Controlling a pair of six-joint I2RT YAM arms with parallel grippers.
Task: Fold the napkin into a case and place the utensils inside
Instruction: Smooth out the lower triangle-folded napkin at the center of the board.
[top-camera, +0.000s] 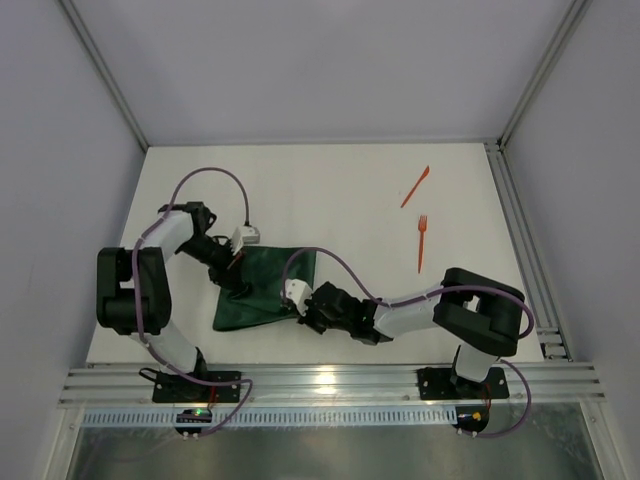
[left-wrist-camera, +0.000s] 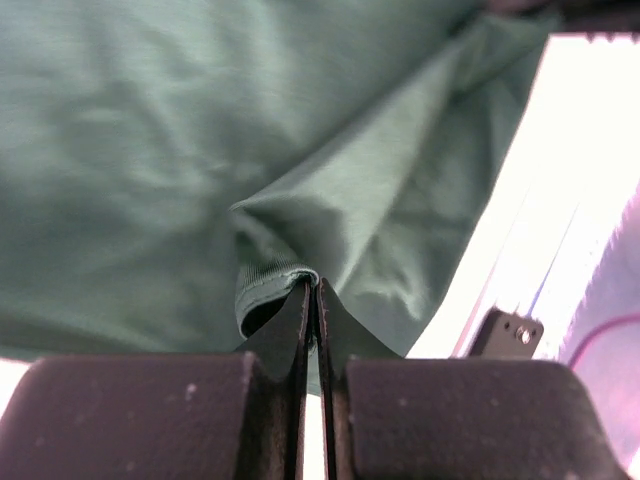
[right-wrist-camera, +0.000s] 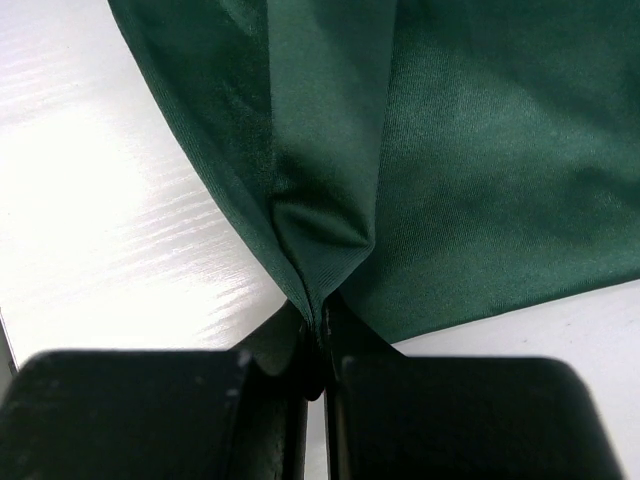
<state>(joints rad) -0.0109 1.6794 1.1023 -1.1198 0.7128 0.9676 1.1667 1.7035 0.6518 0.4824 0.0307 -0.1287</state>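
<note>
The napkin (top-camera: 262, 290) lies crumpled near the table's (top-camera: 330, 190) front-left, with bare surface beyond it; the orange fork (top-camera: 421, 243) and knife (top-camera: 415, 187) lie close together toward the back right. The left gripper (top-camera: 235, 262) meets its left edge, the right gripper (top-camera: 303, 312) its near-right corner.

Left wrist: jaws pinched tight on a hemmed fold (left-wrist-camera: 265, 290).

Right wrist: jaws clamped on a gathered corner (right-wrist-camera: 320, 260).

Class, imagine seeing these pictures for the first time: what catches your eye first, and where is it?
The dark green napkin lies rumpled near the front of the white table, with both grippers, left and right, pinching its edges. Far off at the back right lie two bright orange utensils, untouched.
</note>
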